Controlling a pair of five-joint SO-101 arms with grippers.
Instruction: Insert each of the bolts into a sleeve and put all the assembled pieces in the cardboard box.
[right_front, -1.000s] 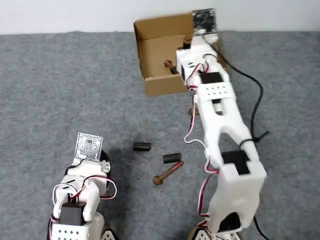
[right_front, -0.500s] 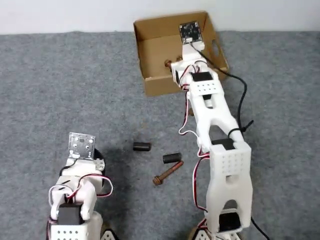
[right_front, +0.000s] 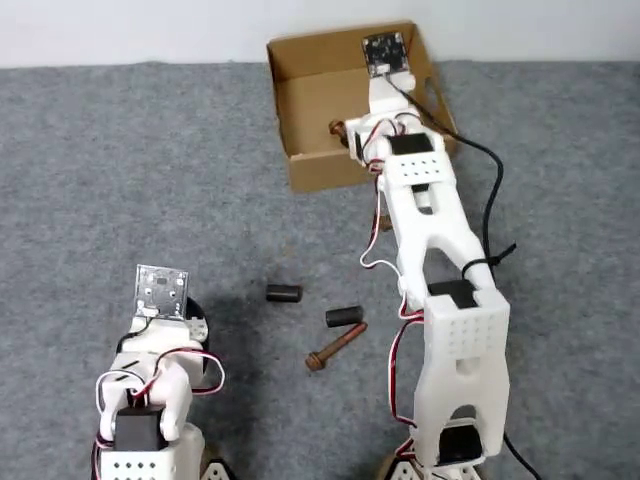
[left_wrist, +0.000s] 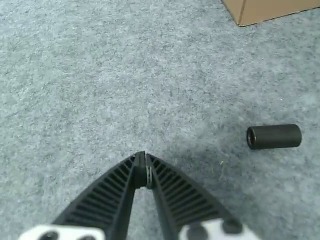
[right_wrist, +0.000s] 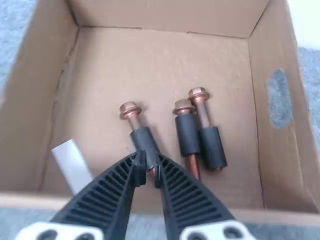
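My right gripper (right_wrist: 147, 162) is inside the cardboard box (right_wrist: 165, 55), shut and empty above a copper bolt in a black sleeve (right_wrist: 141, 138), which lies on the floor of the box. Two more sleeved bolts (right_wrist: 197, 132) lie side by side next to it. In the high view the right arm stretches to the box (right_front: 310, 90). Two loose black sleeves (right_front: 284, 293) (right_front: 343, 316) and a bare bolt (right_front: 336, 346) lie mid-table. My left gripper (left_wrist: 141, 167) is shut and empty over the carpet, with a sleeve (left_wrist: 274, 136) off to one side.
Grey carpet covers the table. Part of another bolt (right_front: 384, 222) peeks out beside the right arm. A white strip (right_wrist: 72, 165) lies on the box floor. The left arm (right_front: 155, 400) sits at the near left, well away from the loose parts.
The right arm has brought its empty gripper down inside the box. The left arm has shifted slightly to the left.
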